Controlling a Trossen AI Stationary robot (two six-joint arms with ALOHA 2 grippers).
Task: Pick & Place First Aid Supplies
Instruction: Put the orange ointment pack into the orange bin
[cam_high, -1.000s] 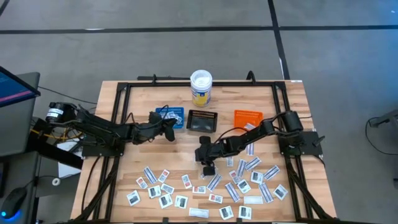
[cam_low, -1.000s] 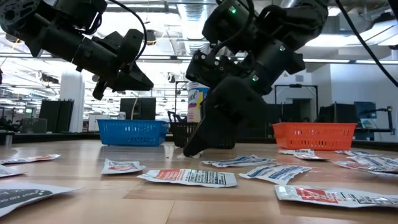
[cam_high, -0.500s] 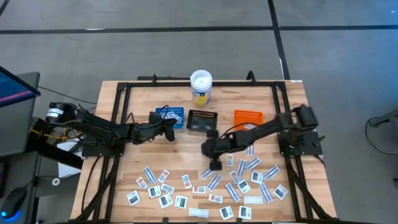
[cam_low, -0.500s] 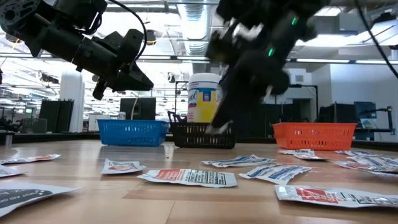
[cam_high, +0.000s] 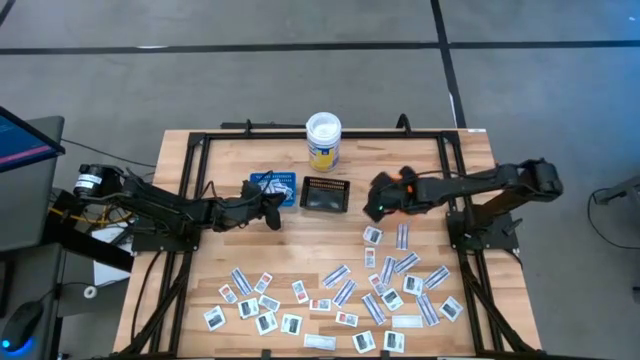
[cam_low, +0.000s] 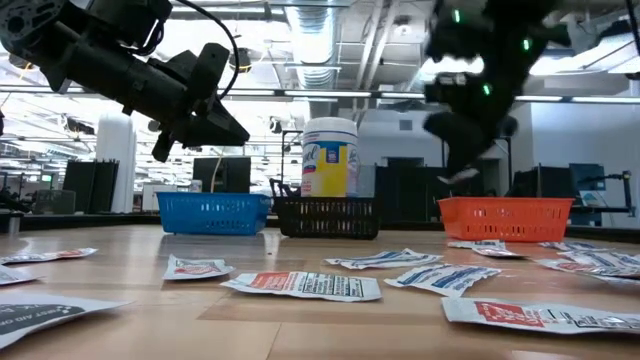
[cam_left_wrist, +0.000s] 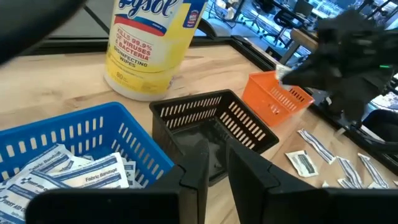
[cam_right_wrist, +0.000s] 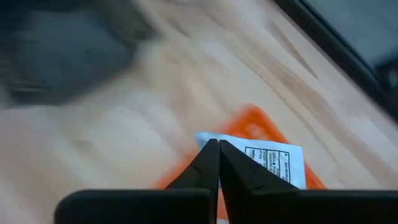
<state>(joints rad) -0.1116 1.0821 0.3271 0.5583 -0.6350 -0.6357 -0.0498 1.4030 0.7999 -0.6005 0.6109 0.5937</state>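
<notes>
Left arm: dark, jointed, reaching in from the tabletop's left edge. Left gripper (cam_high: 272, 206) hovers just beside the blue tray, jaws nearly closed with a narrow gap between them, nothing held.

Blue tray (cam_high: 273, 187): small square basket of slotted plastic, back row, left. Holds several narrow white-and-blue packets (cam_left_wrist: 68, 174), flat paper, lying overlapped.

Black tray (cam_high: 325, 195): same slotted square shape, back row, middle, just beside the blue one.

Tub (cam_high: 324, 140): upright cylinder, white lid, yellow label, behind the black tray near the rear rail.

Orange tray (cam_high: 398, 187): slotted plastic square, back row, right.

Loose packets (cam_high: 345, 290): dozens of small flat paper pieces scattered across the front half of the tabletop, some narrow white-and-blue strips, some squarish white with dark or red marks. Well apart from the trays.

Right arm: dark, stretched in from the right edge, nearly level. Right gripper (cam_high: 380, 199) hangs over the orange tray's near-left corner, jaws pinched shut on a packet (cam_right_wrist: 270, 159), a squarish white piece with dark print, held above the orange tray.

Tabletop (cam_high: 220, 250): pale wood planks with visible grain, bordered by a black metal frame.

Room: grey floor with dark seam lines around the tabletop; beyond it, a large hall with ceiling lights and ducts.
</notes>
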